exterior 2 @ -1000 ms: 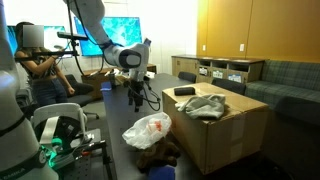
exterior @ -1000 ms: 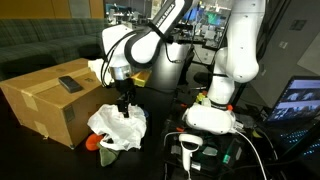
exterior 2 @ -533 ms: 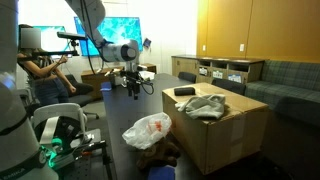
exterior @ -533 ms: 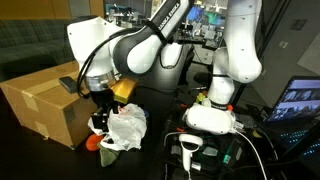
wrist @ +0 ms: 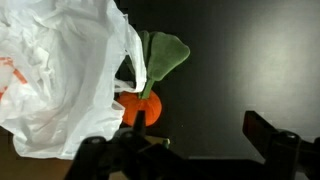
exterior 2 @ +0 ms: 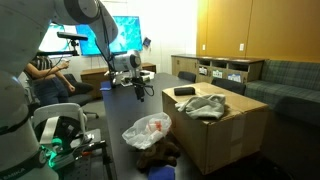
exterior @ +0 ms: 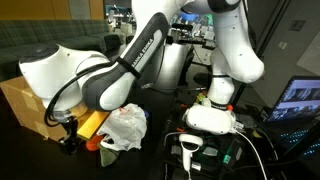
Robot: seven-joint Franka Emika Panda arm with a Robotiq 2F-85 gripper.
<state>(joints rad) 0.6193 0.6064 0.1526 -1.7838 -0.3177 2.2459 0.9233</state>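
Plastic bag, crinkled white film, beside perhaps plush orange toy

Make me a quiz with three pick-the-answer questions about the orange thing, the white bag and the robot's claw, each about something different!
1. Where is the orange toy?
A) inside a cup
B) on the dark table, right at the edge of the white bag
C) on a chair

2. What colour are its leaves?
A) blue
B) pink
C) green

3. How is the gripper?
A) open, holding nothing
B) shut on the bag
C) shut on the toy

Answers:
1. B, since the wrist view shows the toy lying on the table with the bag's edge over it.
2. C, since the leaves sticking out of the top are plainly green.
3. A, since the fingers stand wide apart with only bare table between them.
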